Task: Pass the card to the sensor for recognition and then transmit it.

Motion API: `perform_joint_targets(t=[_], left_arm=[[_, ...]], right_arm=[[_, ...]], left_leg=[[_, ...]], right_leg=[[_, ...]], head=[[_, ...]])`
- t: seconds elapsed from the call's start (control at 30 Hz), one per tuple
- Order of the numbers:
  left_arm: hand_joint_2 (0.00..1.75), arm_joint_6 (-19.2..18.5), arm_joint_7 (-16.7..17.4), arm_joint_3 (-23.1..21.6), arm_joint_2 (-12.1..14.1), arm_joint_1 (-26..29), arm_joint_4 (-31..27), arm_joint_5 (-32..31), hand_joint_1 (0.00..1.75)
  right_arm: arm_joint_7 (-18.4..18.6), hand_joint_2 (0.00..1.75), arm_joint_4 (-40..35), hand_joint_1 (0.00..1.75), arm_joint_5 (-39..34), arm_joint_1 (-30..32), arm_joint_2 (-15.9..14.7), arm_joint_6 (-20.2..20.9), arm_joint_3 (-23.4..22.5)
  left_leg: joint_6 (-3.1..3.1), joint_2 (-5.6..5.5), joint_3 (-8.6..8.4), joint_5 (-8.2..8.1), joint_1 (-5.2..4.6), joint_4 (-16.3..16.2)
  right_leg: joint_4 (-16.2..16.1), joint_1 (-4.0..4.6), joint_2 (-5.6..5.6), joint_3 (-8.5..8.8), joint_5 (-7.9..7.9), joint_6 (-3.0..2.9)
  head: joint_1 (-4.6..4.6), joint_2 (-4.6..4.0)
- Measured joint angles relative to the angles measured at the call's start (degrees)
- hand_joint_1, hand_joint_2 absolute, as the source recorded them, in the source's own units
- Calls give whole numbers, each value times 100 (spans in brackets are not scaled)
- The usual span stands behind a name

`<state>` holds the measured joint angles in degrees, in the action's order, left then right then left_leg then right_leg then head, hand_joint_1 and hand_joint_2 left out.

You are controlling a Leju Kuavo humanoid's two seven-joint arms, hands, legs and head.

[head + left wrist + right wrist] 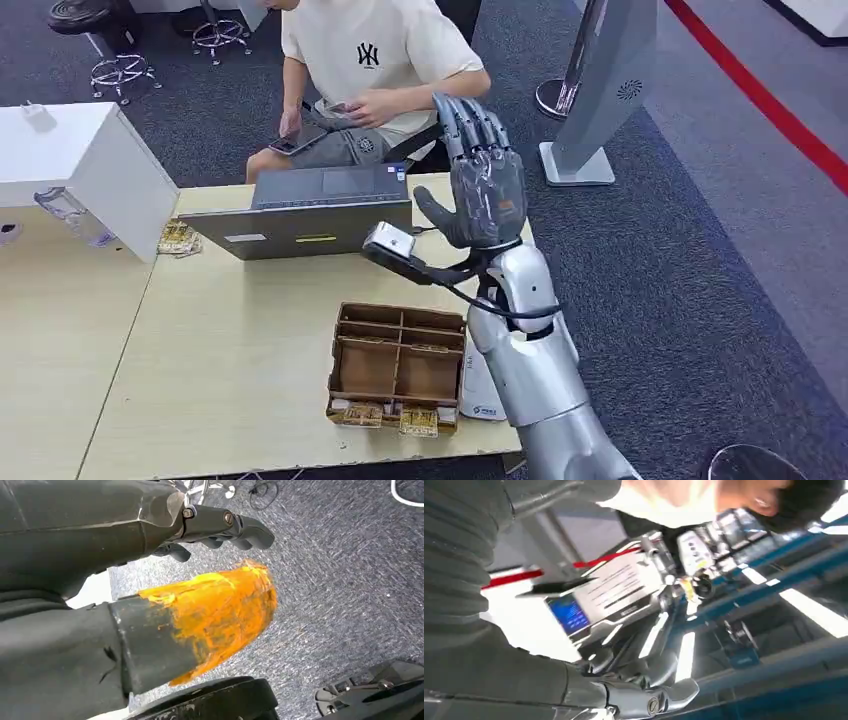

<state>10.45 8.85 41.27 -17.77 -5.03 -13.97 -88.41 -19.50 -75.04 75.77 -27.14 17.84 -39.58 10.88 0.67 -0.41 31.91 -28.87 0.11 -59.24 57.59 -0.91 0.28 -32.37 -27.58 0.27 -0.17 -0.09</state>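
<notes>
— while the right hand (484, 180) is raised, what does it hold?
— nothing, fingers spread. a white sensor (483, 395) lies on the surface (230, 350), well below, beside the cardboard tray (398, 365).
— left hand (220, 527)?
— fingers open, empty.

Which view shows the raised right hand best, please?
The head view: the right hand stands upright over the table, fingers extended, holding nothing. The right wrist view catches its grey cover and fingers close and blurred. The left wrist view looks at carpet.
</notes>
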Motion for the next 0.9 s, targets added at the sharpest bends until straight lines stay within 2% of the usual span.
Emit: perform_joint_targets(t=[0.13,0.37,0.5,0.63,0.67,0.7,0.73,0.83,0.9], left_arm=[[0,96,-22,0,-13,56,0,103,0],[0,199,-76,13,-39,98,0,315,0],[0,210,-96,20,-42,102,0,365,0],[0,210,-96,20,-42,102,0,374,0],[0,212,-96,20,-44,102,0,374,0],[0,216,-96,20,-44,102,0,380,0],[0,221,-98,22,-44,102,0,389,0],[0,232,-98,28,-46,104,0,411,0],[0,269,-116,61,-46,112,0,467,0]], right_arm=[[-408,175,-736,0,-791,587,122,-9,-2],[-851,175,-1542,0,-1087,1173,37,-11,177],[-895,175,-1809,0,-1131,1574,-62,-11,274],[-900,175,-1938,0,-1133,1723,-101,-11,295],[-915,175,-1960,44,-1144,1728,-101,-11,296],[-954,175,-1982,58,-1201,1738,-107,-11,297],[-987,175,-1999,155,-1252,1757,-107,-11,298],[-1082,175,-2041,175,-1382,1928,-129,-7,306],[-1309,175,-2043,175,-1457,2215,-164,-6,313]], left_leg=[[-1,-4,3,-3,0,1],[-1,-2,2,-3,0,0],[-1,0,2,-3,-1,1],[-1,1,2,-3,-1,1],[-1,1,1,-3,0,1],[-1,1,1,-3,0,1],[-1,1,1,-3,0,1],[-1,0,0,-3,0,1],[-1,-4,3,-3,-1,1]], right_leg=[[0,-1,-2,-2,-2,1],[-3,-1,-4,0,-2,1],[-3,-1,-2,0,-1,1],[-3,-1,-2,-1,-2,1],[-3,-1,-1,-1,-2,1],[-3,-1,-1,-1,-2,1],[-3,-1,-2,-1,-2,1],[-3,0,-2,1,-2,1],[-3,-1,-4,0,-2,1]], head=[[2,0],[4,0],[4,0],[4,0],[4,0],[4,0],[4,0],[4,0],[4,0]])
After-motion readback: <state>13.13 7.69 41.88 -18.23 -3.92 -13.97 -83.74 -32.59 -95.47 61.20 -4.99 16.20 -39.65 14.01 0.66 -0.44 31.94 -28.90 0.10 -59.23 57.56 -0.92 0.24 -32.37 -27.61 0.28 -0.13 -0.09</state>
